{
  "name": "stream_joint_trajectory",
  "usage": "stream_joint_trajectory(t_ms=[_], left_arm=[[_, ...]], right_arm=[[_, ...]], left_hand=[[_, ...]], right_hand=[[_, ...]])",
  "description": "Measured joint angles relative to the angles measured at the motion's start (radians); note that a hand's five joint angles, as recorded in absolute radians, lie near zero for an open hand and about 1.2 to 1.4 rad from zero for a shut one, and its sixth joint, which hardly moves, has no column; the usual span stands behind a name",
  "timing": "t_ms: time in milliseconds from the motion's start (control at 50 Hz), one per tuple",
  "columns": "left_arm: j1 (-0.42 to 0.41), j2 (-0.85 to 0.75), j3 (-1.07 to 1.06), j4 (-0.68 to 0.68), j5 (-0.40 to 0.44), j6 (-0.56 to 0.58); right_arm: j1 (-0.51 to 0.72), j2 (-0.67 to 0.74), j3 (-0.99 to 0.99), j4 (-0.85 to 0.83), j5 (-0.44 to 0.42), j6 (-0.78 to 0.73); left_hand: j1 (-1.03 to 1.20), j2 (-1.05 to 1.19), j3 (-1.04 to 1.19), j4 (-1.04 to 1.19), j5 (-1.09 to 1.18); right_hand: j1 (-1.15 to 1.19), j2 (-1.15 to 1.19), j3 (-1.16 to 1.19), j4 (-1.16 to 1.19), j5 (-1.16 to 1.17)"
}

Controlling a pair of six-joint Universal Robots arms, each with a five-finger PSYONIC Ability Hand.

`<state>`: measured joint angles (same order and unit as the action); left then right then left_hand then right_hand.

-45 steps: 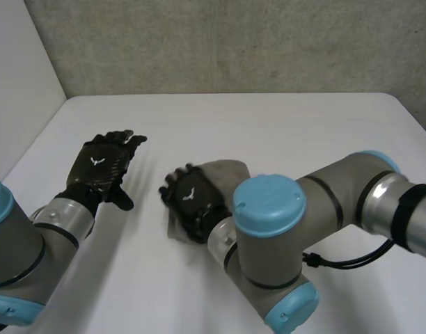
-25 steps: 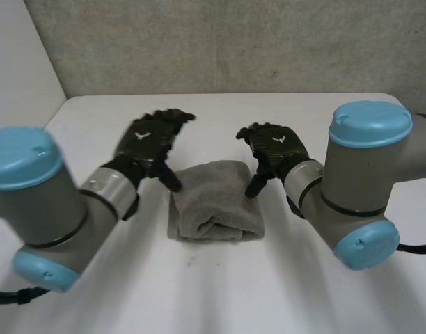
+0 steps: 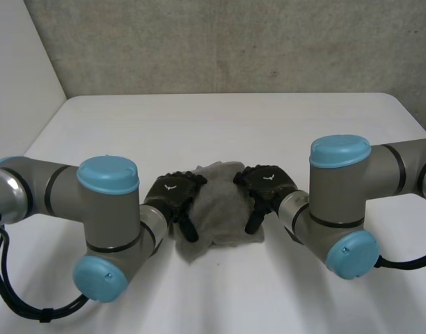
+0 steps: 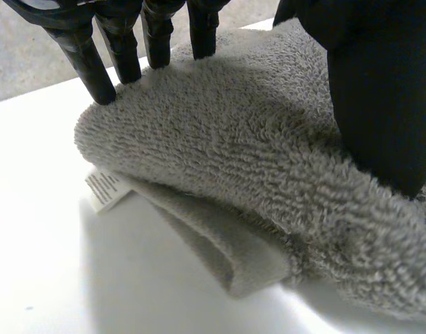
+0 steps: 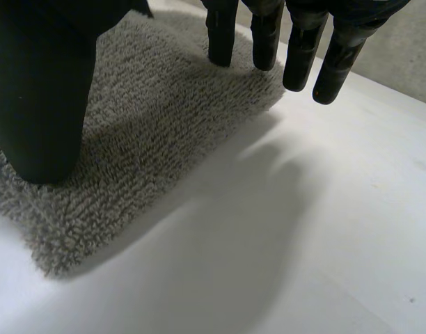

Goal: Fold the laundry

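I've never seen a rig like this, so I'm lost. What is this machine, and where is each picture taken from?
This is a robot with two arms at a white table; each arm ends in a black hand. The wide picture comes from a camera behind the arms, looking down. The two close-ups come from cameras on the wrists, each looking along its own palm. On the table lies a folded grey towel. The left hand rests on its left edge, the right hand on its right edge. Their fingers look straight, pressing rather than gripping, so nothing is held. A small white label peeks out under the fold.
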<state>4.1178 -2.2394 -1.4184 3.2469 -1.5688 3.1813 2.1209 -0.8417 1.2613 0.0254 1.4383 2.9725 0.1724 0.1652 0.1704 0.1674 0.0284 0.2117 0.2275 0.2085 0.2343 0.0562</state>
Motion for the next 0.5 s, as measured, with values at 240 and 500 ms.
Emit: stream_joint_trajectory(t_ms=[240,500], left_arm=[[0.001,0.215,-0.027,0.001,0.001,0.092],[0.127,0.528,0.065,-0.122,-0.012,0.037]], right_arm=[[-0.013,-0.158,0.005,0.000,0.036,-0.059],[-0.126,-0.584,0.010,0.058,0.262,-0.063]], left_hand=[[0.000,-0.001,-0.005,-0.001,0.000],[0.000,-0.001,-0.005,-0.001,0.000]], right_hand=[[0.000,0.000,0.000,0.000,-0.003],[0.000,0.000,0.000,0.000,-0.003]])
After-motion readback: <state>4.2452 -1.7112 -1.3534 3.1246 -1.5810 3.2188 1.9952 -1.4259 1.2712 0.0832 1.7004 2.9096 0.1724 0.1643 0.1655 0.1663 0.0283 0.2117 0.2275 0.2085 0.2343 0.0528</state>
